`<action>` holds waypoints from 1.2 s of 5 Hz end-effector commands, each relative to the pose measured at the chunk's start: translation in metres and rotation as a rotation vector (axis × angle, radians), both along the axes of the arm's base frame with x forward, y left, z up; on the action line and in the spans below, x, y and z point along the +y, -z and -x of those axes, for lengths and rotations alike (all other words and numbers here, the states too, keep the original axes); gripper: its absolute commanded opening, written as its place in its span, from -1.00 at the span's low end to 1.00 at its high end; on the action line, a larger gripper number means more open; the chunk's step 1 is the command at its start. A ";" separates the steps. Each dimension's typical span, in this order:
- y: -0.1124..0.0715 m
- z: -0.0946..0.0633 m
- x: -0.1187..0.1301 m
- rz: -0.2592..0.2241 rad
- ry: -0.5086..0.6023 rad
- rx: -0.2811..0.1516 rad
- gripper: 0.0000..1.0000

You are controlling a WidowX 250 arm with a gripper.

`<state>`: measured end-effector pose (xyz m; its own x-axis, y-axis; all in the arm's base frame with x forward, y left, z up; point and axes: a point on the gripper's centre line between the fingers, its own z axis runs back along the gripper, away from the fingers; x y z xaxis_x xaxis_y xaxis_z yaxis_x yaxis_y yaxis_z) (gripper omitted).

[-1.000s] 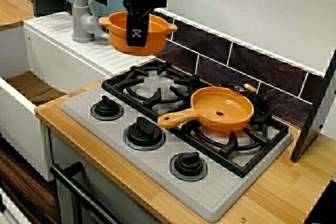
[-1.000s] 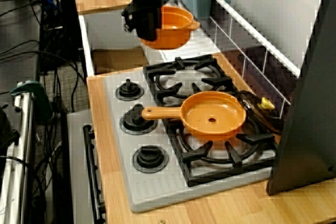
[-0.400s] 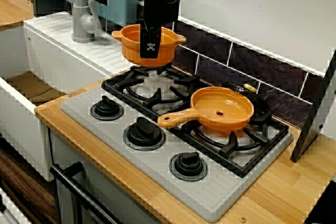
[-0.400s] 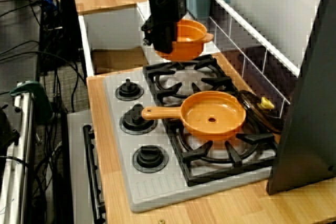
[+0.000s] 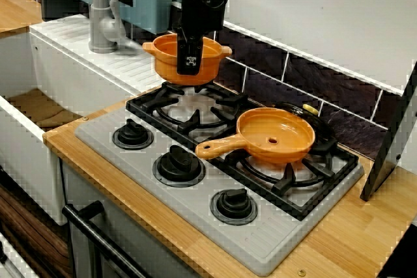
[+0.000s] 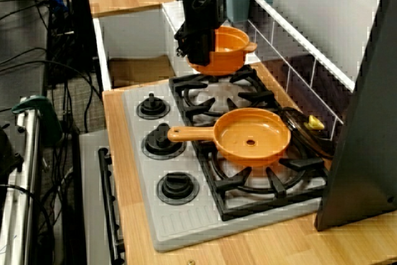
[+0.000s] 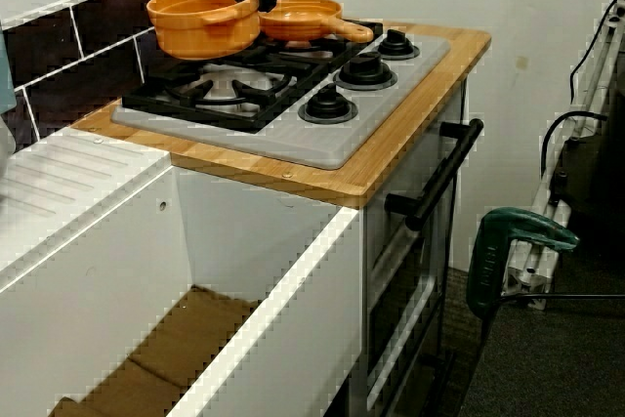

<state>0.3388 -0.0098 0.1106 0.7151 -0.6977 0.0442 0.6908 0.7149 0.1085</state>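
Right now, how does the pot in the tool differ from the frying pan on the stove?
The orange pot is deep with two short side handles; the orange frying pan is shallow with one long handle. The pot hangs in the shut tool over the burner nearer the sink; the frying pan lies free on the other burner's grate. Both are orange.

The pot [image 5: 166,63] is hanging just over the free burner grate [image 5: 195,120], leaving little room beneath. The frying pan [image 5: 273,136] is filling the neighbouring burner, its handle jutting toward the knobs [image 5: 177,163]. The tiled wall [image 5: 264,89] is closing off the back; the faucet [image 5: 99,24] is standing well aside.
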 end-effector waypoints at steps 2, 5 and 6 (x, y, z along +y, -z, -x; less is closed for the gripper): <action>-0.010 0.001 -0.015 -0.008 0.012 -0.032 -1.00; -0.008 0.014 -0.017 -0.026 -0.006 -0.008 1.00; -0.014 0.018 -0.013 -0.009 -0.007 -0.003 1.00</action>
<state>0.3165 -0.0197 0.1013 0.7233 -0.6904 -0.0161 0.6895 0.7207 0.0714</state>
